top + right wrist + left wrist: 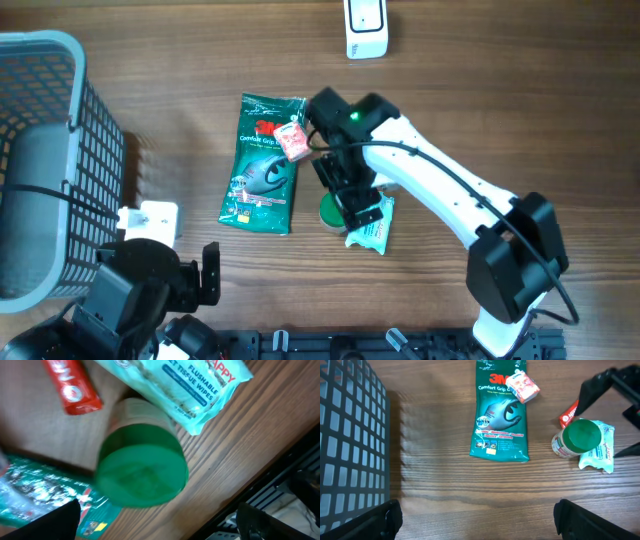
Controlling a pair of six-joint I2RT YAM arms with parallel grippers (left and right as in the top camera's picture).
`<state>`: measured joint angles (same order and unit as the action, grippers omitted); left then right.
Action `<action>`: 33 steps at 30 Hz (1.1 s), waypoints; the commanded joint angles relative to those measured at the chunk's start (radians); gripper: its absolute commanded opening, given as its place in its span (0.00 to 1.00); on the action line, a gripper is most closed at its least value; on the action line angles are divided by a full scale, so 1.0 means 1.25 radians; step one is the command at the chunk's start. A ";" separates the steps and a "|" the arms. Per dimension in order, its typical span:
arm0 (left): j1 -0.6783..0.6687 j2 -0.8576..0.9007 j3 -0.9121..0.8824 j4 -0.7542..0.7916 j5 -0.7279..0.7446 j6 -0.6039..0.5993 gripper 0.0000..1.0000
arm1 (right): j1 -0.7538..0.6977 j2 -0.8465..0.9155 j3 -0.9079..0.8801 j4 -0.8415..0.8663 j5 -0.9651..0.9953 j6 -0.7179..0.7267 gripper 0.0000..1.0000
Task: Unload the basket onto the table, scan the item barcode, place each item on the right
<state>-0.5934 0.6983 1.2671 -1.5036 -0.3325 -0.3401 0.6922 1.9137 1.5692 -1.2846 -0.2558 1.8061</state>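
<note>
While nothing is picked up yet, scanning has not begun.
Mid-table lie the glove pack, wipes pack and green-lidded jar; the right gripper hovers over the jar, fingers apart and empty, the left gripper is likewise spread, and the scanner sits well apart, untouched.

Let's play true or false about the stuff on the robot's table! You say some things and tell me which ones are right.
1. The jar has a green lid. True.
2. The glove packet is inside the basket. False: it lies flat on the table, beside the basket.
3. A little red and white packet sits on top of the glove packet. True.
4. The jaws of the right arm are shut on the jar. False: they are open, with the jar below them.
5. The wipes pack is red. False: it is pale blue-green.
</note>
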 commanded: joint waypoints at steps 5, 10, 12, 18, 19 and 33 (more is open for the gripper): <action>0.003 -0.004 0.002 0.002 -0.007 -0.010 1.00 | 0.004 0.001 -0.061 0.074 -0.008 -0.046 0.86; 0.003 -0.004 0.002 0.002 -0.007 -0.010 1.00 | 0.004 0.001 -0.068 0.116 0.010 -0.129 1.00; 0.003 -0.004 0.002 0.002 -0.007 -0.010 1.00 | 0.004 0.001 -0.068 0.117 0.014 -0.150 1.00; 0.003 -0.004 0.002 0.002 -0.007 -0.010 1.00 | 0.003 -0.004 -0.067 0.125 0.107 -0.305 1.00; 0.003 -0.004 0.002 0.002 -0.007 -0.010 1.00 | 0.003 -0.009 -0.066 0.136 0.124 -0.352 1.00; 0.003 -0.004 0.002 0.002 -0.007 -0.010 1.00 | 0.004 -0.092 -0.076 0.147 0.124 -0.572 1.00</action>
<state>-0.5934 0.6983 1.2671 -1.5036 -0.3325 -0.3401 0.6922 1.8133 1.4879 -1.0698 -0.0666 0.8139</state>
